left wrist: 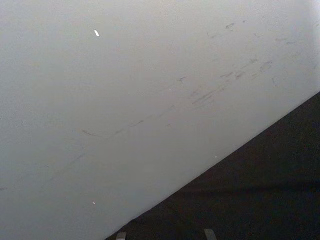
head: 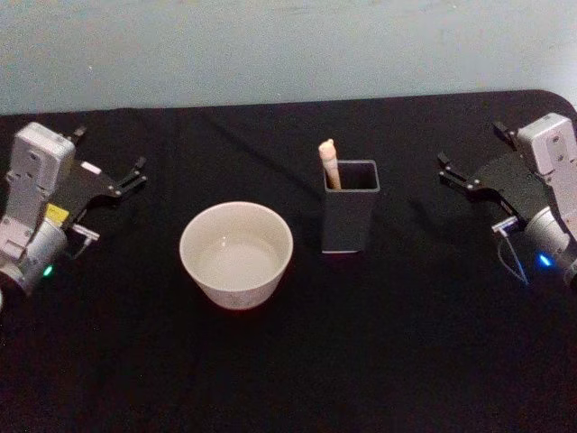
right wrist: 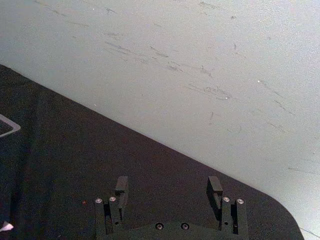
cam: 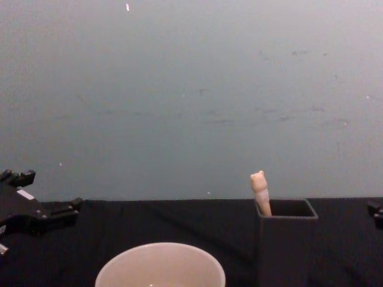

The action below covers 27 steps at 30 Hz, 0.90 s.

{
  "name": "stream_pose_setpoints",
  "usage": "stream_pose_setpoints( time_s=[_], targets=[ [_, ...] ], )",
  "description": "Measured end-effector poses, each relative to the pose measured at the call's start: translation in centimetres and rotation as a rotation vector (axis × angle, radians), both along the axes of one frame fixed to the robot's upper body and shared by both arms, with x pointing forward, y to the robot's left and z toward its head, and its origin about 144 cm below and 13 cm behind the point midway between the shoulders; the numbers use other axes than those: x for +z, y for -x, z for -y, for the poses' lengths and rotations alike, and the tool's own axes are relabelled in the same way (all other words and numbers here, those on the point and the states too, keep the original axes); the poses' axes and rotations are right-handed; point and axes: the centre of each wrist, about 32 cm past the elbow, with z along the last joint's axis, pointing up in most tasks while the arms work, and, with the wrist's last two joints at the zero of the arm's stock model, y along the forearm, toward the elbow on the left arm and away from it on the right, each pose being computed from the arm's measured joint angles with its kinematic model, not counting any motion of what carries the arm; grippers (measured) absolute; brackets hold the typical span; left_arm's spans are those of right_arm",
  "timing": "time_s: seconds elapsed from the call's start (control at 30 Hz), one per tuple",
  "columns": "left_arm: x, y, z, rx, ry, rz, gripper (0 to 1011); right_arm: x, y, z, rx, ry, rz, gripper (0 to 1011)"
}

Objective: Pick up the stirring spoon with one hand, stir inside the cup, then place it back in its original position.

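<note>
Now, stirring spoon (head: 330, 162): stood in holder (head: 350, 221), beside cup (head: 239, 280).
Left gripper (head: 140, 173): parked left, fingers held apart.
Right gripper (head: 444, 170): parked right, fingers held apart.

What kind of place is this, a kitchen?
Probably a robot test lab: a black-covered table against a bare pale wall, with the left gripper and right gripper open beside one cup and a spoon holder.

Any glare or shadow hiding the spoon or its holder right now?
Head view: no glare, the stirring spoon shows pale against the dark holder. Chest view: its handle stands clear against the lit wall; the holder reads dim against the black cloth.
</note>
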Motion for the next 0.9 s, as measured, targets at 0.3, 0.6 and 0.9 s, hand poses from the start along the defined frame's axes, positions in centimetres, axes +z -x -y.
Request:
stream_pose_setpoints(
  time_s=[0.3,0.6,0.9],
  targets=[
    [0.0,0.0,0.0,0.0,0.0,0.0,1001,0.2,0.2,0.0,0.016,-0.01,-0.004,1002],
    [0.0,0.0,0.0,0.0,0.0,0.0,1001,2.6,0.9,-0.2,0.108,-0.096,-0.02,1002],
    [0.0,0.0,0.0,0.0,0.0,0.0,1001,5.3,1.5,-0.7,0.234,-0.201,-0.073,1002]
  ],
)
